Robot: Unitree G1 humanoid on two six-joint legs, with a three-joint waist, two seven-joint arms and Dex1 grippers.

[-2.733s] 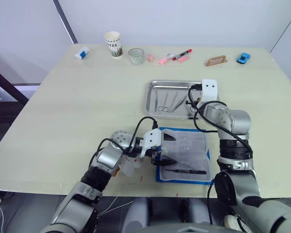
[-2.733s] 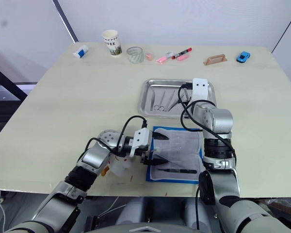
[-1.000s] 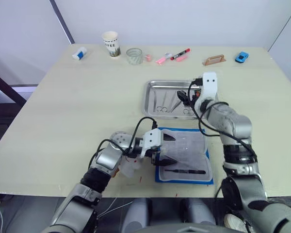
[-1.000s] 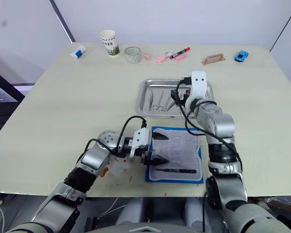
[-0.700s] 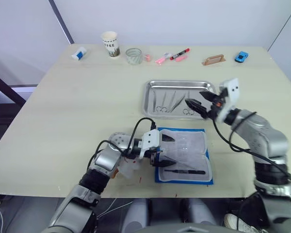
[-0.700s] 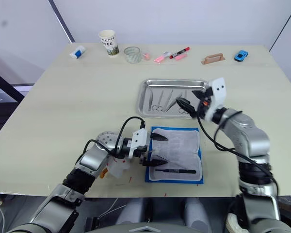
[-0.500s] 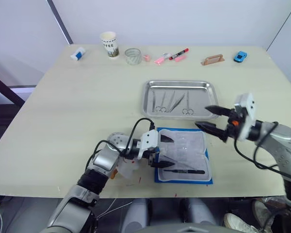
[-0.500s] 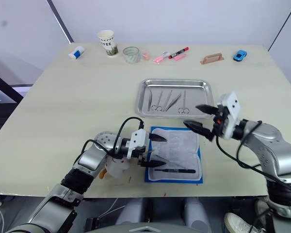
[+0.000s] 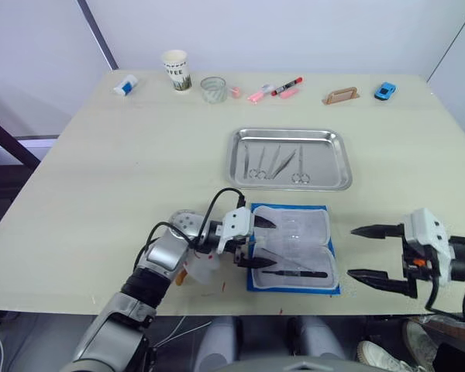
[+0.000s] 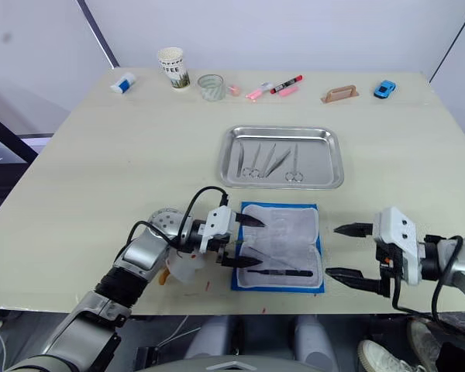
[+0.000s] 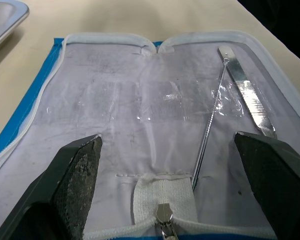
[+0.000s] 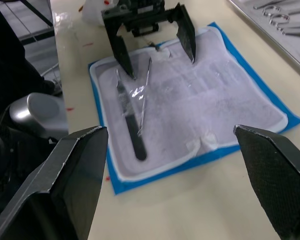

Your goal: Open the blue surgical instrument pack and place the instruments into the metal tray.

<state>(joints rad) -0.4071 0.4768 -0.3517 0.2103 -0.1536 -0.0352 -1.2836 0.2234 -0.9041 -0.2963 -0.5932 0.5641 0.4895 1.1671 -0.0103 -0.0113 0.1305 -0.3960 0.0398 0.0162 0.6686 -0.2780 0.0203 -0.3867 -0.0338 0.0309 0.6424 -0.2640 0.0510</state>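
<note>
Blue-edged and lying open flat, the surgical instrument pack [image 9: 293, 248] sits near the table's [image 9: 124, 170] front edge, whitish lining up, two slim instruments [image 11: 245, 92] still in its pockets. Left gripper [image 9: 257, 242] is level over the pack's left edge, jaws spread wide. Right gripper [image 9: 378, 253] hangs right of the pack, clear of it, fingers parted (holding nothing). Metal tray [image 9: 240, 159] behind the pack holds several instruments. The paper cup's "COFFEE" lettering is legible.
</note>
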